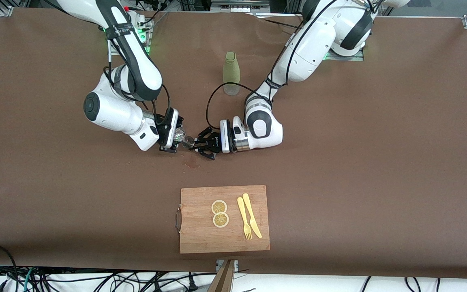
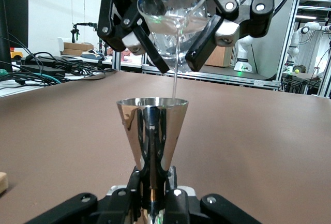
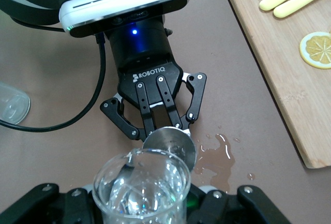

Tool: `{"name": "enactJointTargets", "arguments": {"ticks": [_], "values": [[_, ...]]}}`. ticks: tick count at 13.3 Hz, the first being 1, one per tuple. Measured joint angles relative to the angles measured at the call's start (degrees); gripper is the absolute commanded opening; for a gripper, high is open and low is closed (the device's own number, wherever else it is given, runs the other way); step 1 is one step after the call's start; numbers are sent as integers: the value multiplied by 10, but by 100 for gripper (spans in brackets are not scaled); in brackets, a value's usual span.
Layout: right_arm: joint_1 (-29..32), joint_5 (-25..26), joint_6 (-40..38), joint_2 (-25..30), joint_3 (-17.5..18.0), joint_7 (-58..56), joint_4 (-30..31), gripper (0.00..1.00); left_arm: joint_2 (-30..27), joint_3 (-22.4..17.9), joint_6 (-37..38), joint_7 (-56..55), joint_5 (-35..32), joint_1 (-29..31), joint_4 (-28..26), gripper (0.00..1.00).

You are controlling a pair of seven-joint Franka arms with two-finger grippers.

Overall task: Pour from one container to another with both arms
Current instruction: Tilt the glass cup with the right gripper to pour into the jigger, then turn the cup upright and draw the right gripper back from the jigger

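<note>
Tumbler (image 2: 173, 19): small, slick and breakable glass; the right gripper (image 1: 175, 136) has its fingers shut round its sides, tilting it above the jigger.
Jigger (image 2: 151, 131): light, rigid metal, best held at the waist; the left gripper (image 1: 202, 145) is clamped there, keeping it upright over the table, at 12 o'clock from the cutting board (image 1: 224, 219).
Pour: a thin stream (image 2: 175, 81) falls into the cone.
Spill (image 3: 217, 159): a puddle lies under the jigger.
Arms: both wrists low, facing each other.

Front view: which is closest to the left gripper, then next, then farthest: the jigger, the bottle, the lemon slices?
From the left gripper:
1. Jigger: held in it, under the glass in the right gripper.
2. Bottle: standing between the arms' bases.
3. Lemon slices: on the cutting board, nearest the front camera.
</note>
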State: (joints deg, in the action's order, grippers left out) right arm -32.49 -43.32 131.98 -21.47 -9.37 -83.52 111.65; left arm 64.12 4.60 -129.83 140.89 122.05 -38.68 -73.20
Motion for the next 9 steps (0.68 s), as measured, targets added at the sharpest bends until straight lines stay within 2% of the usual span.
{"name": "enactJointTargets", "arguments": {"ticks": [9], "values": [[0, 0, 0, 26, 0, 53, -4, 28, 2, -1, -1, 0, 0, 2, 1, 0]]}}
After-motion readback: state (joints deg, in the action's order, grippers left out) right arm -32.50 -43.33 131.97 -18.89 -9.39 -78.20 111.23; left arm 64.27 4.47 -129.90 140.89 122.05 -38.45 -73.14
